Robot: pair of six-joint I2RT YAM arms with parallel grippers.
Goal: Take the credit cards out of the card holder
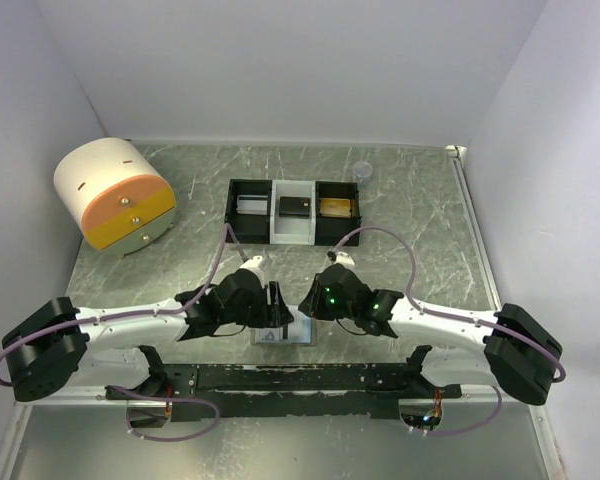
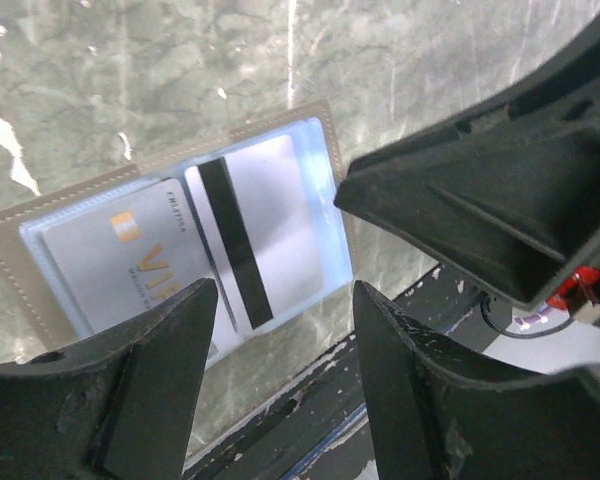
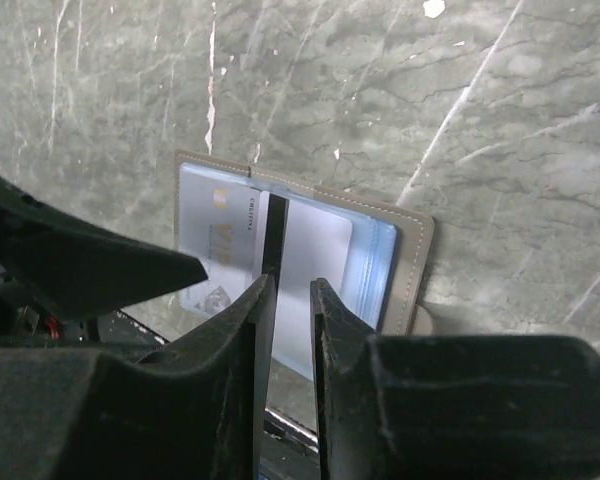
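The flat grey card holder with pale blue lining [image 2: 320, 150] lies open on the green marbled worktop [image 2: 130, 70], two silver cards [image 2: 110, 260] inside. My left tool [image 2: 280, 300] hangs spread apart above it. My right tool [image 3: 292, 290] is nearly together over the striped card [image 3: 320, 250]; I cannot tell whether it grips it.

Matt grey, glossy-lined card holder [image 2: 320, 190]; polished marbled table [image 2: 180, 60]; scuffed black plastic left end effector [image 2: 283, 290].
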